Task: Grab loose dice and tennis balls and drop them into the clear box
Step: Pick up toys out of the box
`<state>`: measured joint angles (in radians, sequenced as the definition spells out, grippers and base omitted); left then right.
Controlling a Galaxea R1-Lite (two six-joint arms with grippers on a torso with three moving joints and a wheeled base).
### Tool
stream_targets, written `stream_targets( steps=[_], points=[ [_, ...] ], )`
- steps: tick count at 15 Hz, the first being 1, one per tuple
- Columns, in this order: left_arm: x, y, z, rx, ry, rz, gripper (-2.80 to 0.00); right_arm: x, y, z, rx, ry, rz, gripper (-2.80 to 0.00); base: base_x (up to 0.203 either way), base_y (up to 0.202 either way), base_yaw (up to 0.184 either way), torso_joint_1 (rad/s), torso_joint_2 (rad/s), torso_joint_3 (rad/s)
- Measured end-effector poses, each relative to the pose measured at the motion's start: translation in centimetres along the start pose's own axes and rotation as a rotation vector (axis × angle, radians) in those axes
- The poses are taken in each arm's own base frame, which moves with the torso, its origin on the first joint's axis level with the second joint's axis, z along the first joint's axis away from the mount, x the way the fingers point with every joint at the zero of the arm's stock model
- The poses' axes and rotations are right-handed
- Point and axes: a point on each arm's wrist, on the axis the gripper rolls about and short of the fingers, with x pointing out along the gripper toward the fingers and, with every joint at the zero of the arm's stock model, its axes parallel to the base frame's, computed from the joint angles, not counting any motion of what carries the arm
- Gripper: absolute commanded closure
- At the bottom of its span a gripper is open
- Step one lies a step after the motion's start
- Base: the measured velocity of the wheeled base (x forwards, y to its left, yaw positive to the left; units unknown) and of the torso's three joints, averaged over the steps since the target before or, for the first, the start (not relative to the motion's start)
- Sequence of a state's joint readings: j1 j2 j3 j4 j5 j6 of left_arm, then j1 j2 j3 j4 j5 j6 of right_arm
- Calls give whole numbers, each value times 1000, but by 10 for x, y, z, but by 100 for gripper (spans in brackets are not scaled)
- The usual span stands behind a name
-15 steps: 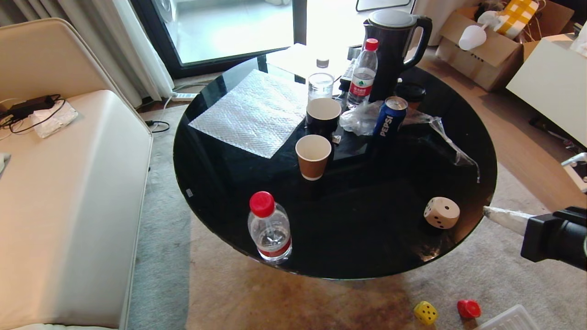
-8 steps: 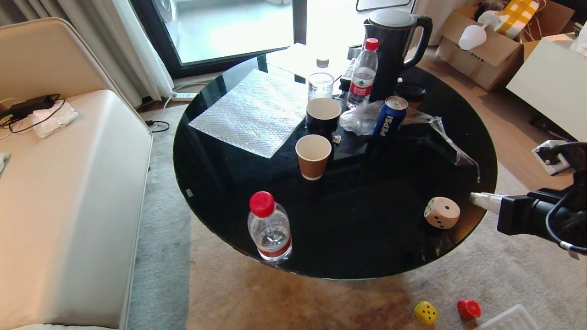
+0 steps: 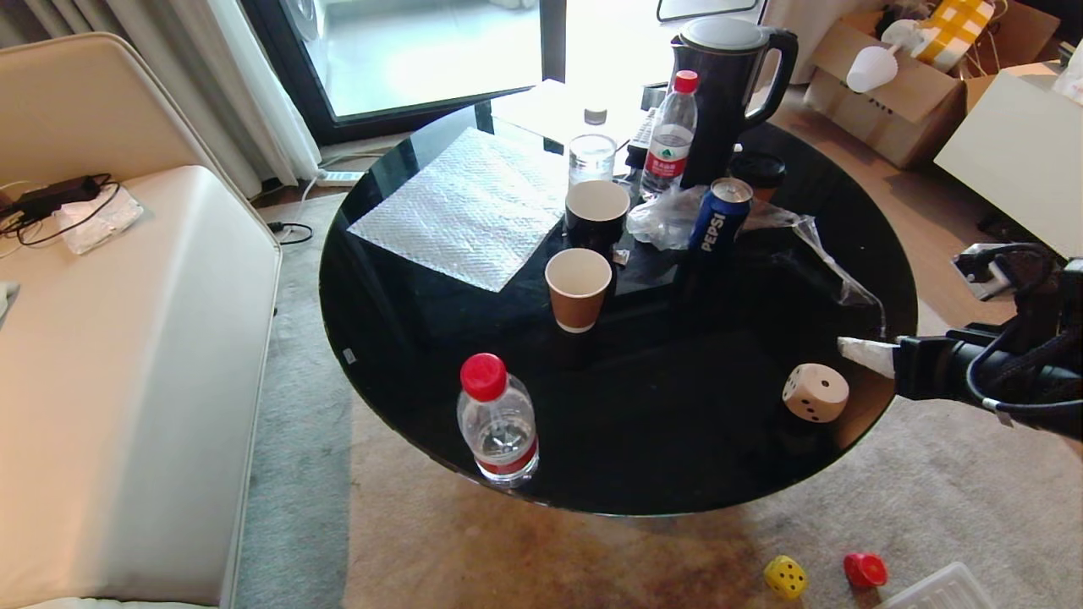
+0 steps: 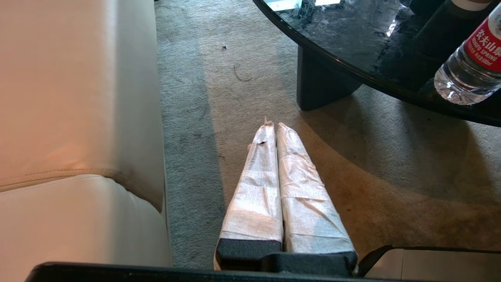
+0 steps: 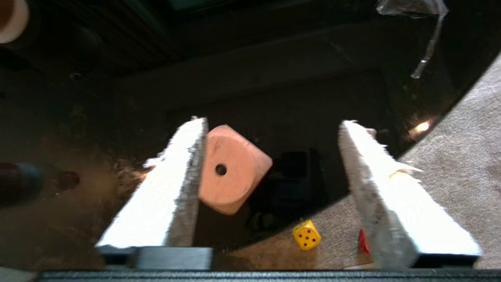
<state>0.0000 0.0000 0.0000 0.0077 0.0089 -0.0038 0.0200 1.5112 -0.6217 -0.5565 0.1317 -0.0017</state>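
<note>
1. My right gripper (image 5: 270,125) is over the near right edge of the round black table (image 3: 423,355), fingers spread wide and holding nothing.
2. The beige die (image 3: 815,392) sits on the glass near that edge. In the right wrist view it lies between the fingers, right against one taped finger (image 5: 172,188); I can't tell whether they actually touch. The other finger is well apart from it.
3. In the head view only one white fingertip of the right gripper shows, just beside the beige die on its far right.
4. The yellow die (image 3: 785,577) and red die (image 3: 865,570) are on the carpet (image 3: 592,558) below the table, near each other.
5. A corner of the clear box (image 3: 939,590) shows on the floor just right of the red die.
6. My left gripper (image 4: 273,126) is parked high over the carpet between the sofa (image 4: 78,117) and the table, fingers pressed together and empty.
7. Table clutter: a water bottle (image 3: 497,420), paper cups, a Pepsi can (image 3: 719,216) and a kettle (image 3: 728,85).
</note>
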Motion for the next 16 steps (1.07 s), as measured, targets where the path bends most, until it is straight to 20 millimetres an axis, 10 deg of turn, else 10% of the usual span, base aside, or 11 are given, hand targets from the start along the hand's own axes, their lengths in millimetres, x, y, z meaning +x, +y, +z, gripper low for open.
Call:
stream_targets(
  steps=[16],
  points=[
    [0, 0, 0, 0, 0, 0, 0, 59, 0, -25, -23, 84, 304, -280, 0, 0, 0, 0, 0, 0]
  ],
)
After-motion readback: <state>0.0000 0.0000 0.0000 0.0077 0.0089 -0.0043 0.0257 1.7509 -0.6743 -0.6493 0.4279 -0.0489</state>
